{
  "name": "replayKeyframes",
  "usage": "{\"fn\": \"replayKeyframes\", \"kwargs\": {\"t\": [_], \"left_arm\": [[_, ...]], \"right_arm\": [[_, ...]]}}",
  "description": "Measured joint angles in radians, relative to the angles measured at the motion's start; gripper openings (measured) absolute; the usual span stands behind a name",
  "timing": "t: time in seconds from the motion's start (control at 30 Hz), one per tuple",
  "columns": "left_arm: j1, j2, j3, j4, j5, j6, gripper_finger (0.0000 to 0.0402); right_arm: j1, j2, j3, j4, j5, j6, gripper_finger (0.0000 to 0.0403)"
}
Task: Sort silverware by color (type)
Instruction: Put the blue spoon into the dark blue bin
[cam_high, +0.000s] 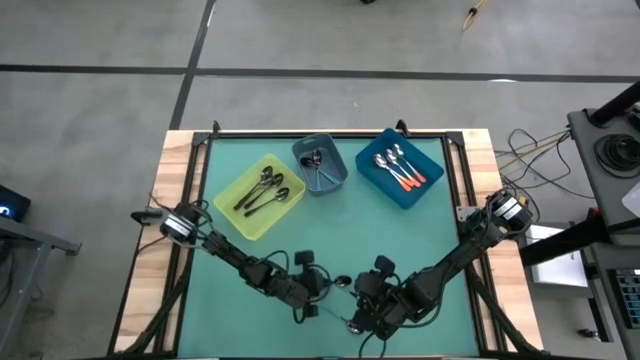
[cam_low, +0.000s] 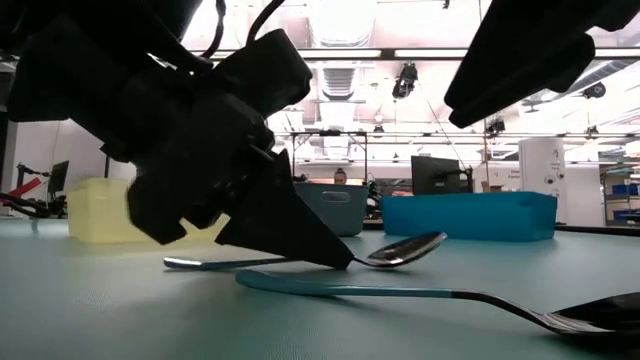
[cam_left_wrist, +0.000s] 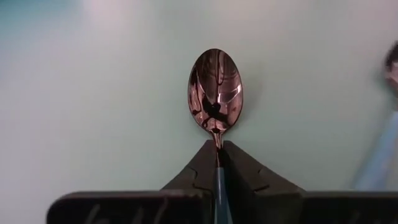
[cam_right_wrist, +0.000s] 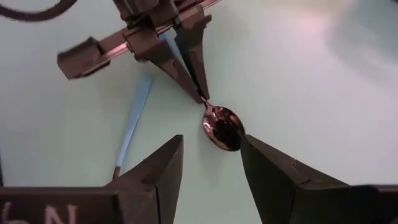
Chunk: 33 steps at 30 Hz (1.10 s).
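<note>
Your left gripper (cam_left_wrist: 217, 163) fingers are clamped on a light-blue-handled spoon (cam_left_wrist: 215, 90) lying near the table's near edge; your right gripper (cam_right_wrist: 211, 165) hovers just beside, fingers partly open, holding nothing.

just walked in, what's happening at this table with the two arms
The robot is sorting spoons by handle colour. The left gripper is shut on a light blue spoon lying on the green table, near its front edge. The right gripper hovers open right beside it. A second light blue spoon lies nearby. Black spoons are in the yellow bin, orange ones in the blue bin, and the grey bin holds blue ones.
</note>
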Motion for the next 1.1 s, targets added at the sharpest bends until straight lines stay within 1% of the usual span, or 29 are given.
{"fn": "replayKeyframes", "kwargs": {"t": [0.13,0.23,0.43,0.53,0.7,1.1], "left_arm": [[0.0,-0.029,-0.001,-0.018,-0.043,0.026,0.0001],[0.0,-0.063,-0.001,-0.051,-0.082,0.043,0.0001],[-0.003,-0.158,-0.001,-0.191,-0.167,0.051,0.0001],[-0.003,-0.213,-0.001,-0.247,-0.17,0.036,0.0001],[-0.009,-0.275,0.001,-0.265,-0.17,0.022,0.0],[-0.013,-0.29,0.001,-0.285,-0.176,0.024,0.0]], "right_arm": [[0.001,0.0,-0.003,0.0,0.03,0.057,0.015],[0.001,0.0,-0.005,0.0,0.064,0.133,0.0148],[-0.003,0.0,-0.006,-0.004,0.117,0.314,0.015],[-0.011,-0.001,-0.006,-0.008,0.144,0.359,0.0145],[-0.055,-0.009,-0.006,-0.007,0.147,0.351,0.014],[-0.122,-0.011,-0.006,0.052,0.141,0.255,0.0143]]}}
